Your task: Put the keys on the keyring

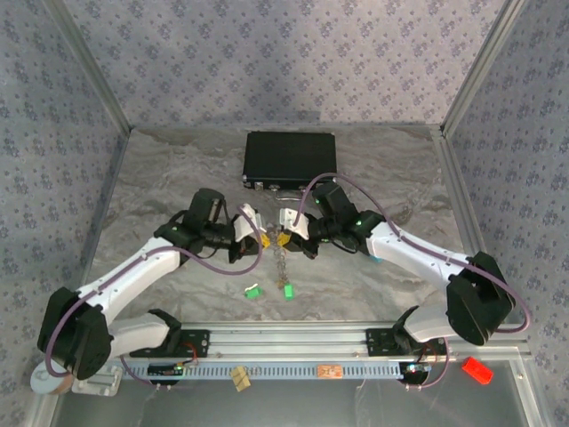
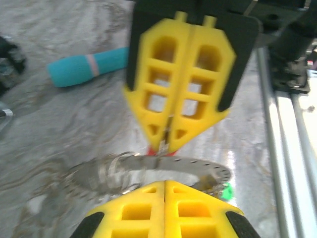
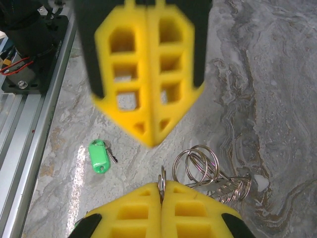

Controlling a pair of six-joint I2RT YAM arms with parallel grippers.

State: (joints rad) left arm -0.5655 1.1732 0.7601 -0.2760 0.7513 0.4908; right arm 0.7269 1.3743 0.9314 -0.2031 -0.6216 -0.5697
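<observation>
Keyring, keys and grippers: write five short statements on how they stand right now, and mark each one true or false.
1. The jaws of the right gripper are shut on the keyring. True.
2. The jaws of the left gripper stand wide open. False: they are shut.
3. A green key lies loose on the table, off the keyring. True.
4. The teal cylinder stands upright. False: it lies on its side.
5. The black case sits at the near edge of the table. False: it sits at the far side.
</observation>
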